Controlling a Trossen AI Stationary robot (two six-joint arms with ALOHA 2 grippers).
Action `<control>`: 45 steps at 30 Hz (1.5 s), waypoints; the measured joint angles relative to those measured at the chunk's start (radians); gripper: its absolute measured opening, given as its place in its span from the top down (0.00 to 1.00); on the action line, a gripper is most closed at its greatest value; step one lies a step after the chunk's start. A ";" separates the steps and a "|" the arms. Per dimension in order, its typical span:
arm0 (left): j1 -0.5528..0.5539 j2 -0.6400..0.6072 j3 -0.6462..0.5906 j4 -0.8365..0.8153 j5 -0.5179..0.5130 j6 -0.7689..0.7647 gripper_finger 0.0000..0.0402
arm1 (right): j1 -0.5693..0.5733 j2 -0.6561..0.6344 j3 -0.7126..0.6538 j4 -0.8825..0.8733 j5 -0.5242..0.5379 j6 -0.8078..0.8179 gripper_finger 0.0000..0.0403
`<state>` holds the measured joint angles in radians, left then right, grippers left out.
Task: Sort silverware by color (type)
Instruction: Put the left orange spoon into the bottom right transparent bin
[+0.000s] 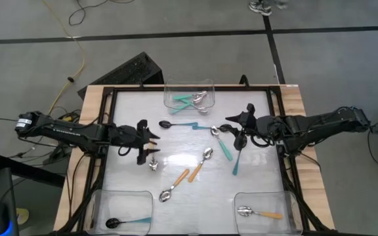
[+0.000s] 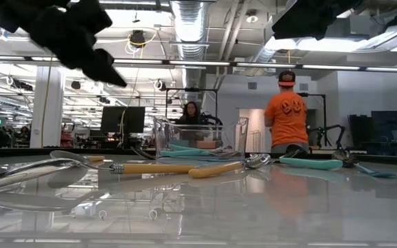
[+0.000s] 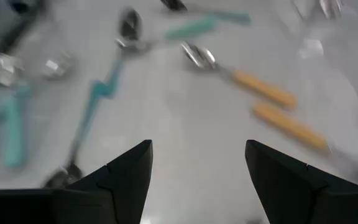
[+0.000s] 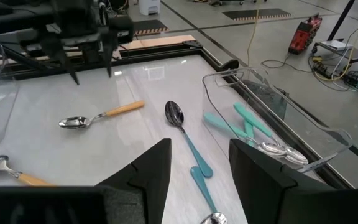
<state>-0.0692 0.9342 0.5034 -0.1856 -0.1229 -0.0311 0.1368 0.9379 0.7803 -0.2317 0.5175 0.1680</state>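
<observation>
Several spoons lie loose on the white tabletop between my two grippers. Among them are a black-bowled teal-handled spoon (image 1: 178, 124), a silver-bowled teal-handled spoon (image 1: 221, 141), another teal-handled spoon (image 1: 237, 159) and two orange-handled spoons (image 1: 201, 163) (image 1: 174, 185). My left gripper (image 1: 152, 143) hovers open above the table's left half, nothing between its fingers (image 3: 126, 180). My right gripper (image 1: 233, 130) hangs open over the right half, above the teal-handled spoons. In the right wrist view the black-bowled spoon (image 4: 185, 140) lies flat ahead of that gripper's fingers (image 4: 148, 177).
Three clear bins stand on the table. The one at the far middle (image 1: 189, 97) holds teal-handled silver spoons, the near-left one (image 1: 120, 211) a black-bowled teal spoon, and the near-right one (image 1: 262, 210) an orange-handled spoon. A dark frame (image 1: 104, 105) borders the tabletop. People stand in the room beyond.
</observation>
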 joint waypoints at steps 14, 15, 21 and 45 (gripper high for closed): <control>-0.181 0.002 0.000 -0.104 -0.116 0.131 0.40 | 0.000 0.000 0.000 0.000 0.000 -0.001 0.54; -0.180 0.002 0.000 -0.106 -0.160 0.096 0.40 | 0.000 0.000 0.000 0.000 0.000 -0.001 0.54; -0.151 0.002 0.000 -0.135 -0.332 -0.325 0.40 | 0.000 0.000 0.000 0.000 0.000 -0.001 0.54; -0.179 0.306 0.001 -0.244 -0.363 -1.141 0.40 | 0.000 0.000 0.000 -0.022 -0.003 -0.002 0.54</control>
<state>-0.2478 1.2403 0.5045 -0.4300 -0.4856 -1.1719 0.1371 0.9375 0.7803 -0.2533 0.5142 0.1661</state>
